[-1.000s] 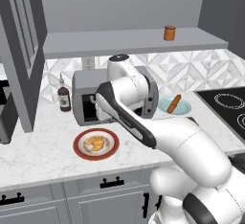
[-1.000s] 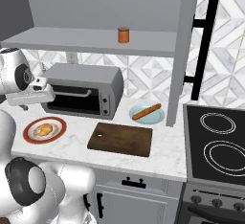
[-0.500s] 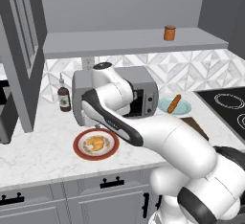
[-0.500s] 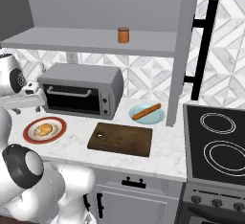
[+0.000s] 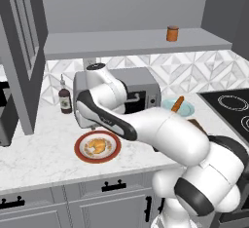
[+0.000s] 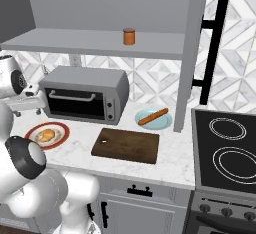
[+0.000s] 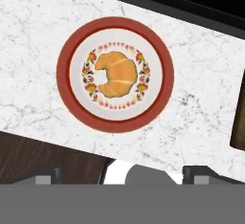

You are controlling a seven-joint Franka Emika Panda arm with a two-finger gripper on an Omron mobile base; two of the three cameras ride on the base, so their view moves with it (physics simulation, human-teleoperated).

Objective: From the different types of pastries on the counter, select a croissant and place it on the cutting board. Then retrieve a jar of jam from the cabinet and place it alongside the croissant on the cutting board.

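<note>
Nothing is delivered yet: the croissant sits in the middle of the red-rimmed plate on the marbled tabletop, and the cutting board lies bare in front of the toaster oven, well apart from that plate. The jar of jam stands upright on the cabinet shelf, untouched, so both the pastry pick and the jar fetch are left to do. By my read the arm is lining up for the first grasp. The claw hangs high above the plate with its jaws spread wide and nothing between them, the croissant a little above centre in the hand view. That view gives the curl of the pastry and the floral pattern around it, detail the base cameras cannot offer. The right base view lays out the board with its small hole, plus the stick-shaped pastry on a pale blue dish just behind it. The left base view adds the dark bottle beside the oven, while the big white arm covers most of the board.
</note>
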